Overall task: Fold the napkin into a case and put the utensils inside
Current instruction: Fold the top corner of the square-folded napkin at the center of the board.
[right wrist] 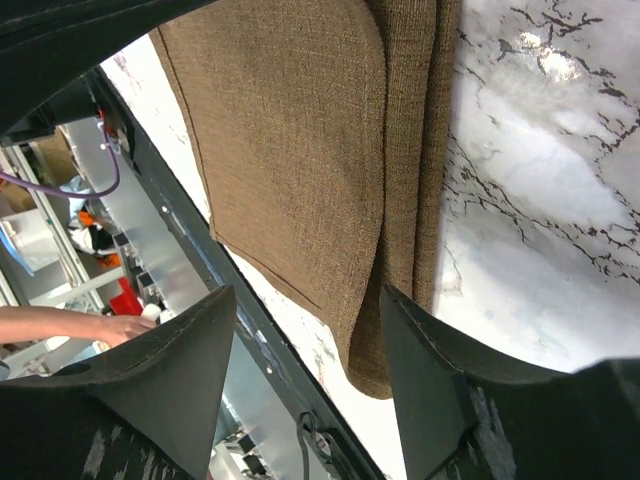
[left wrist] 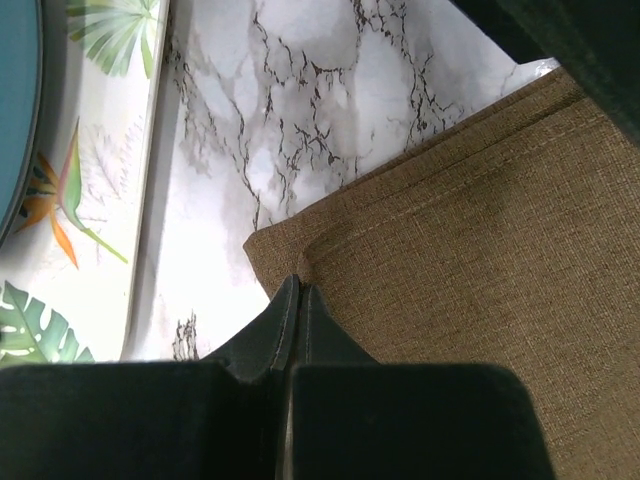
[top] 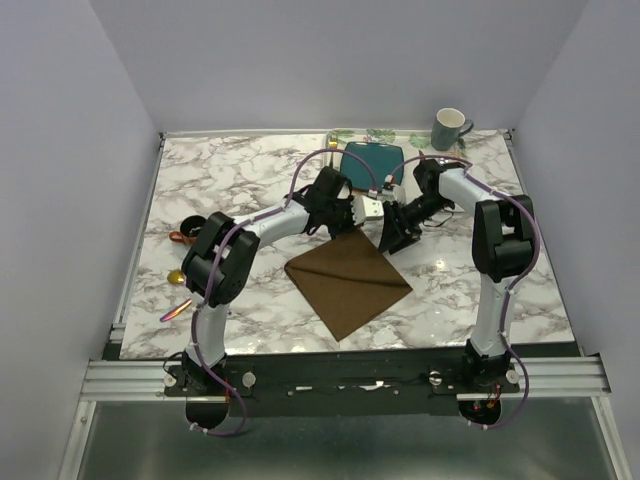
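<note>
While the left claw (left wrist: pixel 297 290) sits pressed together at a corner of the brown napkin (top: pixel 348 282), the right claw (right wrist: pixel 306 300) hangs spread over its edge on the marble surface (top: pixel 240 180).

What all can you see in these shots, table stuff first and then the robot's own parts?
napkin: one, brown, folded, table centre.
plate: one, teal, far edge, on the placemat.
placemat: one, white with leaf print, under the plate.
mug: one, dark grey-green, far edge, right of the plate.
utensils: a few, iridescent purple-pink, one gold bowl, left edge; exact count unclear.
table: one, white marble.
bystander's hand: one, bare skin, beyond the near edge, right wrist view.
left gripper: one, black, shut, tips at a napkin corner.
right gripper: one, black, open, over the napkin's edge.
</note>
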Controlling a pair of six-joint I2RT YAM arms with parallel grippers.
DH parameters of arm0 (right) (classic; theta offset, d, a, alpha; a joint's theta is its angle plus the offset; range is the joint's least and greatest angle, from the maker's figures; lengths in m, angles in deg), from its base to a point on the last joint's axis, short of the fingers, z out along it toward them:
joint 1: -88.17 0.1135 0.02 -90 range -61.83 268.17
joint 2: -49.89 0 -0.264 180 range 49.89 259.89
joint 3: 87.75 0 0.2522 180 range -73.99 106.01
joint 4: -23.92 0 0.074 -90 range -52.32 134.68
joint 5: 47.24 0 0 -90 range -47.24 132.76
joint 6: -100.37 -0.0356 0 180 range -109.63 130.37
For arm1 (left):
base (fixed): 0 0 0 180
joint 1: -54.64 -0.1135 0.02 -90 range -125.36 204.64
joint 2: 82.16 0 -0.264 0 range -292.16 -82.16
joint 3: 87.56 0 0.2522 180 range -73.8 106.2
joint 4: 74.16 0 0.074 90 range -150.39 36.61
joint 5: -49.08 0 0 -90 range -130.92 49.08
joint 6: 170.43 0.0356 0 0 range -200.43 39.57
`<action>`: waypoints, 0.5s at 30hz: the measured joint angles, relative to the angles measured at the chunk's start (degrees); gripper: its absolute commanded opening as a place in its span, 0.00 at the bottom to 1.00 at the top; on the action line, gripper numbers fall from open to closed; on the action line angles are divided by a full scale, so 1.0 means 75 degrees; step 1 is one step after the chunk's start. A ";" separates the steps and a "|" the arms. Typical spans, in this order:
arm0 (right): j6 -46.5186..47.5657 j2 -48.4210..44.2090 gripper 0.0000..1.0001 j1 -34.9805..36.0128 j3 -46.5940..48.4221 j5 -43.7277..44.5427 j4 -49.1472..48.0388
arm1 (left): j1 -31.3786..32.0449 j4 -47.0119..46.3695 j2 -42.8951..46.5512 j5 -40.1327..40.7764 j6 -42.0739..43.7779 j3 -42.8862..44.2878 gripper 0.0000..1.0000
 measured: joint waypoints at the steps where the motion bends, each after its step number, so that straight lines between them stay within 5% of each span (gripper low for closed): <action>1: 0.0012 0.0000 0.68 0.0000 0.0000 0.0009 0.0012 | 0.0000 0.0006 -0.0035 0.0000 0.0000 0.0023 0.00; 15: 0.0105 -0.0117 0.68 -0.0003 -0.0323 0.0026 0.0134 | -0.0015 0.0067 -0.0379 0.0012 0.0085 0.0149 0.00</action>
